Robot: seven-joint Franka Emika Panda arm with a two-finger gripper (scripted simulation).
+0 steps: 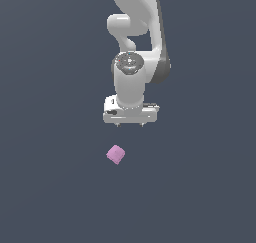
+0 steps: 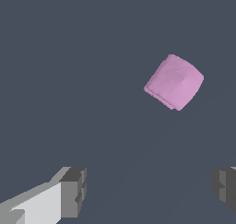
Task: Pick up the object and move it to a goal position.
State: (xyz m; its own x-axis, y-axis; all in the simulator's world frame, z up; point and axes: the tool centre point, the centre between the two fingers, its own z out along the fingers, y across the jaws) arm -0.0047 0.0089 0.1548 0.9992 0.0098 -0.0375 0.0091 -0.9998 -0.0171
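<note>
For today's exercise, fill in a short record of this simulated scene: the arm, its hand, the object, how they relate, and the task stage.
arm: one white Panda arm, reaching down from the top of the exterior view
hand: hand, fingers wide apart, empty
object: small pink-lilac cube, lying alone on the dark surface
relation: cube apart from the hand, outside the gap between the fingers
task stage: cube not yet grasped

The exterior view looks down on me from high up, at a distance, taking in my arm (image 1: 137, 47). My wrist view looks past my end effector (image 2: 147, 188), close in. Both share the pink cube (image 1: 116, 154) (image 2: 174, 82).
</note>
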